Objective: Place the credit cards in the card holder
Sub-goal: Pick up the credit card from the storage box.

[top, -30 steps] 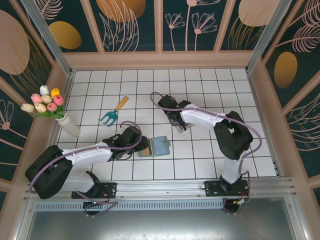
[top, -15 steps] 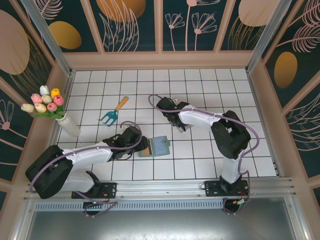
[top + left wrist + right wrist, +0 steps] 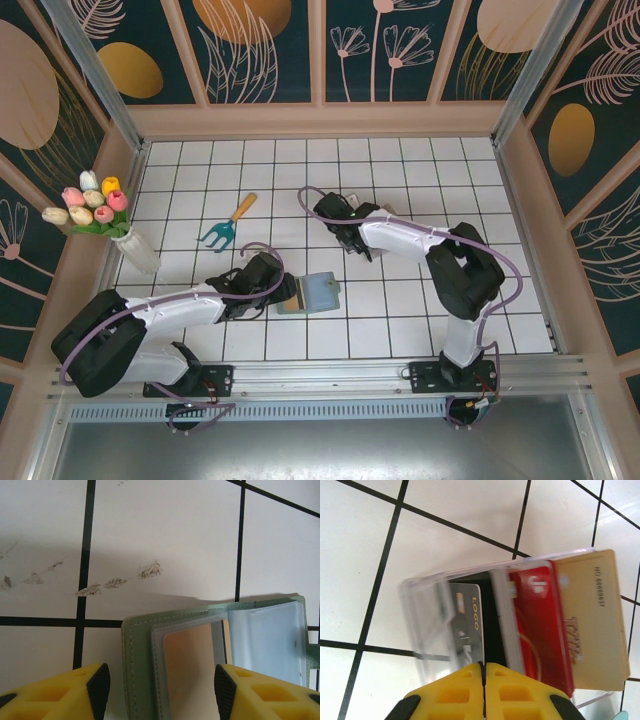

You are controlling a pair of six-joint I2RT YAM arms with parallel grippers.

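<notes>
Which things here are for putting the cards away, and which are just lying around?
For the job:
- credit cards
- green card holder
- clear tray that the cards sit in

Just lying about:
- little garden fork
- vase of tulips

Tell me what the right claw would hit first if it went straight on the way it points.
Most likely the dark card in the clear tray, directly ahead of the shut right claw and beside the red card. Depth is unclear; they may be touching.
</notes>
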